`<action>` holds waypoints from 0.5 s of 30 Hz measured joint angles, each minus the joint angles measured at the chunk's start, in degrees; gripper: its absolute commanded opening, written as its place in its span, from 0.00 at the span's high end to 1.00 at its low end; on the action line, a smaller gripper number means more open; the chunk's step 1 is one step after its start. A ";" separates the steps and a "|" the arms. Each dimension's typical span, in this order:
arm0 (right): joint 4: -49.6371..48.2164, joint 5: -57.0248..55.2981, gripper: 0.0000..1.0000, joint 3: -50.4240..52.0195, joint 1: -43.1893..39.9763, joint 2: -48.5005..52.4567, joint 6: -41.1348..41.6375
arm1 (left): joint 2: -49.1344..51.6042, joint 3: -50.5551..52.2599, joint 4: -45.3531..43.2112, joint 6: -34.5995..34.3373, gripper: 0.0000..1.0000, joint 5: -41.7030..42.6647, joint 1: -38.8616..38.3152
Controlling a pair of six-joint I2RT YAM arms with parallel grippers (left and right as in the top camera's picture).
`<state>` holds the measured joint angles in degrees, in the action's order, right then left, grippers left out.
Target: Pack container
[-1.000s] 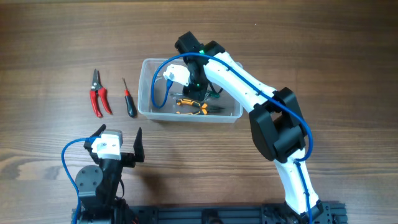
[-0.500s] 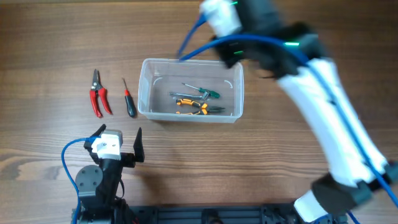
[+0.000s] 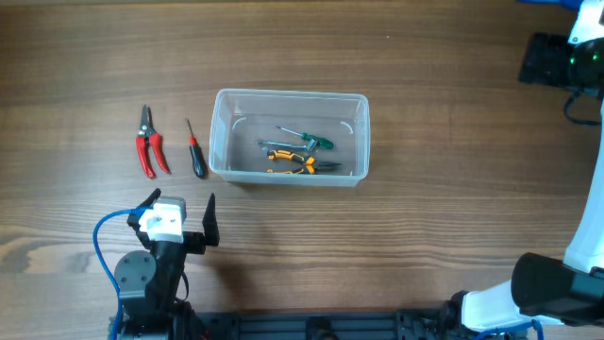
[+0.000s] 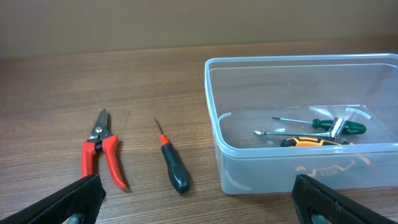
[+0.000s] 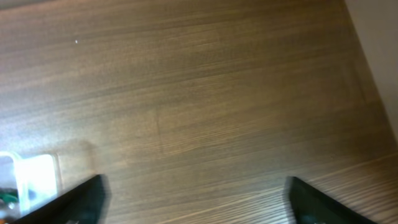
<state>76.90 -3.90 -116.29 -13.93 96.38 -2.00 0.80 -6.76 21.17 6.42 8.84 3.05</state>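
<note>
The clear plastic container (image 3: pixel 219 132) stands mid-table; in the left wrist view its near wall (image 4: pixel 273 171) is at the right. Inside lie a green-handled screwdriver (image 3: pixel 317 143) (image 4: pixel 339 127) and orange-and-black pliers (image 3: pixel 292 162) (image 4: pixel 309 142). Left of it on the wood lie red pruning shears (image 3: pixel 149 144) (image 4: pixel 99 152) and a red-and-black screwdriver (image 3: pixel 195 153) (image 4: pixel 172 165). My left gripper (image 3: pixel 179 212) (image 4: pixel 199 200) stands open and empty near the front edge, facing these tools. My right gripper (image 5: pixel 199 200) is open and empty over bare wood, far right of the container's corner (image 5: pixel 34 177).
The right arm's black wrist (image 3: pixel 545 59) sits at the far right corner of the overhead view, and its base (image 3: pixel 528 297) is at the front right. The table's right edge (image 5: pixel 373 74) shows in the right wrist view. Bare wood lies between container and right arm.
The right arm has pulled out of the container and swung away to the far right corner, its jaws opening. The green screwdriver and pliers stay inside. The left arm has not moved.
</note>
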 measured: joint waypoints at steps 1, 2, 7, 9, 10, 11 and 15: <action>0.00 0.07 0.00 0.00 0.00 0.00 0.26 | 0.00 0.00 0.00 0.00 0.00 0.00 0.00; 0.00 0.24 0.00 0.00 0.02 0.00 0.26 | 0.00 0.00 0.00 0.00 0.00 0.00 0.00; 0.00 0.44 0.00 0.00 0.02 0.00 0.26 | 0.00 0.00 0.00 0.00 0.00 0.00 0.00; 0.00 0.44 0.00 0.00 0.02 0.00 0.26 | 0.00 0.00 0.00 0.00 0.00 0.00 0.00; 0.00 0.44 0.00 0.00 0.02 0.00 0.26 | 0.00 0.00 0.00 0.00 0.00 0.00 0.00; 0.00 0.44 0.00 0.00 0.02 0.00 0.26 | 0.00 0.00 0.00 0.00 0.00 0.00 0.00; 0.00 0.44 0.00 0.00 0.02 0.00 0.26 | 0.00 0.00 0.00 0.00 0.00 0.00 0.00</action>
<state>76.90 -3.46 -116.29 -13.91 96.38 -1.74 0.80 -6.76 21.17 6.42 8.84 3.05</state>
